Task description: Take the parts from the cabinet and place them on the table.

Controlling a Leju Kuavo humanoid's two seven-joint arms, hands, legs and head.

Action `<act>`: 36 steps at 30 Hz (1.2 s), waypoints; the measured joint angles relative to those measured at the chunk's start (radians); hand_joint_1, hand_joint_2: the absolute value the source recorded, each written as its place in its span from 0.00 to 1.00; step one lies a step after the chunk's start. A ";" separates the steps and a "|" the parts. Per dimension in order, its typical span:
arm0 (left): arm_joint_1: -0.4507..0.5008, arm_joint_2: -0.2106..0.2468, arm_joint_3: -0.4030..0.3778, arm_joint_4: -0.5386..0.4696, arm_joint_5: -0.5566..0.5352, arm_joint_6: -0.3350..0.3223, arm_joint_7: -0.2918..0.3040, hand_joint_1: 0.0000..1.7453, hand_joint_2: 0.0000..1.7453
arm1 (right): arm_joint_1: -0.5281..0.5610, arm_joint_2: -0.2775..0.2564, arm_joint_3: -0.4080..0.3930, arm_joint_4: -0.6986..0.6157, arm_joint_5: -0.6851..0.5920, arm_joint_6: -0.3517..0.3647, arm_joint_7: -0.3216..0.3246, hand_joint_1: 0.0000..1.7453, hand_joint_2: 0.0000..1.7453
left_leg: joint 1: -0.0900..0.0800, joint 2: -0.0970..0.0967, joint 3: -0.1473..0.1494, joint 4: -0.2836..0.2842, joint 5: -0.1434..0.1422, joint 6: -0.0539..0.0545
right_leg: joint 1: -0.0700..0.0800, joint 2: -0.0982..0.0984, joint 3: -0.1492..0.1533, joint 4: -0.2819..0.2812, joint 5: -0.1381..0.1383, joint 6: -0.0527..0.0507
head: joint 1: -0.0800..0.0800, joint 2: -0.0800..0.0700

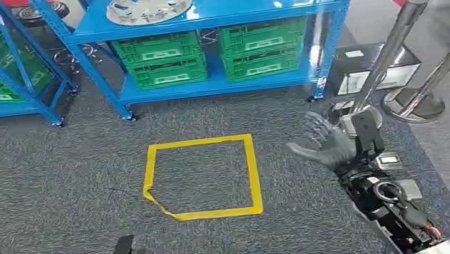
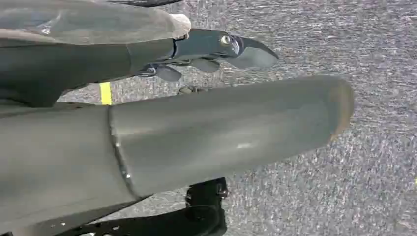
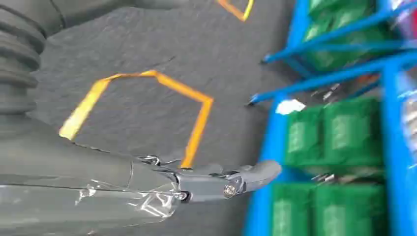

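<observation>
Hubcap [image 1: 148, 4] on far blue shelf [image 1: 241, 2]: likely light, rigid, slippery; grip its rim; right hand [image 1: 328, 144] empty, fingers spread; left hand [image 2: 216, 49] fingers extended, empty.

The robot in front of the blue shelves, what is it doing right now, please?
The robot stands on grey carpet facing a blue shelf rack. Its right hand is raised with the fingers spread and holds nothing. The left hand hangs low over the carpet, also without anything in it. A silver hubcap lies untouched on the upper shelf, above green crates. A yellow tape square marks the floor between the robot and the rack. Nothing has been picked up yet.
</observation>
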 joint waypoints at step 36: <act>0.012 0.011 -0.024 0.000 0.063 0.021 -0.003 0.00 0.00 | -0.027 -0.029 -0.088 0.738 -0.069 -0.051 0.114 0.00 1.00 | -0.002 0.000 -0.003 0.000 -0.001 0.004 | -0.002 -0.001 -0.001 -0.003 0.001 0.002 | 0.001 0.000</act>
